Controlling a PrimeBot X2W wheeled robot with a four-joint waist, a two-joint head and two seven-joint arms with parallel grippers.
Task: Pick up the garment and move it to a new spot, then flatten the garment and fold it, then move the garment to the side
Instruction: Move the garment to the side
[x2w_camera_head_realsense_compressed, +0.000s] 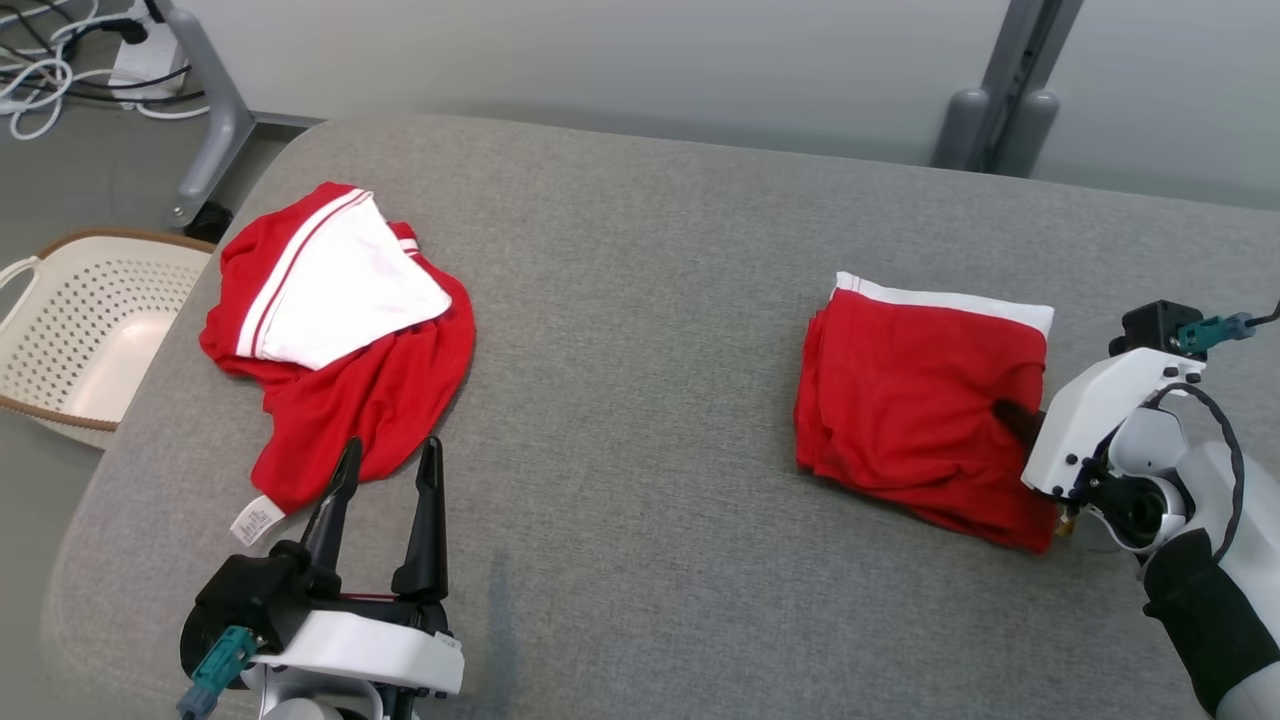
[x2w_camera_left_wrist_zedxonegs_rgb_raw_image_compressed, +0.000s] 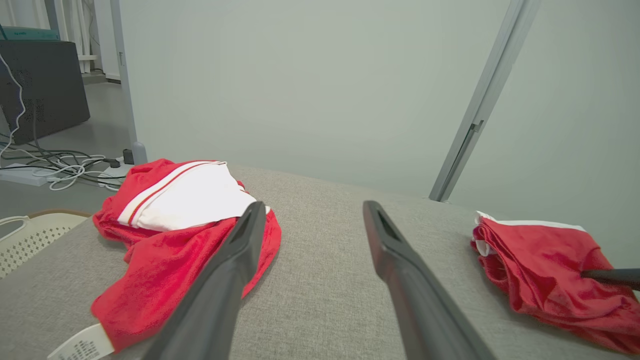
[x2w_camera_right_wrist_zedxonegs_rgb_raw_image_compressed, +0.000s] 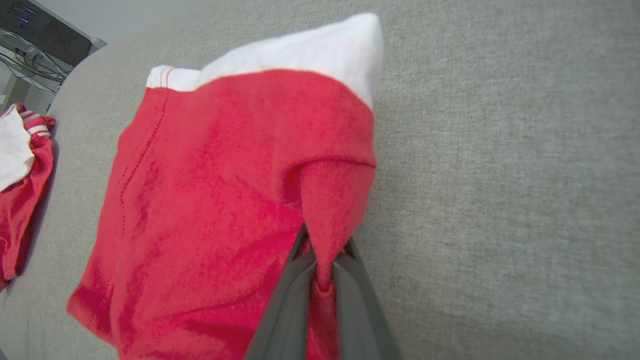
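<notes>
A folded red garment (x2w_camera_head_realsense_compressed: 900, 400) with a white band along its far edge lies on the right half of the grey padded table (x2w_camera_head_realsense_compressed: 650, 300). My right gripper (x2w_camera_head_realsense_compressed: 1015, 420) is shut on a pinched ridge of red cloth midway along the garment's right edge. The right wrist view shows the garment (x2w_camera_right_wrist_zedxonegs_rgb_raw_image_compressed: 215, 200) and that fold squeezed in the right gripper (x2w_camera_right_wrist_zedxonegs_rgb_raw_image_compressed: 325, 245). At the lower left, my left gripper (x2w_camera_head_realsense_compressed: 392, 448) stands open and holds nothing. Its tips are just short of a second, crumpled red and white garment (x2w_camera_head_realsense_compressed: 340, 400). The left wrist view shows the left gripper (x2w_camera_left_wrist_zedxonegs_rgb_raw_image_compressed: 314, 206), the crumpled garment (x2w_camera_left_wrist_zedxonegs_rgb_raw_image_compressed: 165, 260) and the folded garment (x2w_camera_left_wrist_zedxonegs_rgb_raw_image_compressed: 540, 265).
A cream perforated basket (x2w_camera_head_realsense_compressed: 90, 330) stands on the floor beyond the table's left edge. Cables (x2w_camera_head_realsense_compressed: 60, 70) and a metal frame leg (x2w_camera_head_realsense_compressed: 215, 110) are at the far left. A grey post (x2w_camera_head_realsense_compressed: 1000, 110) rises behind the table's far right. Bare table lies between the two garments.
</notes>
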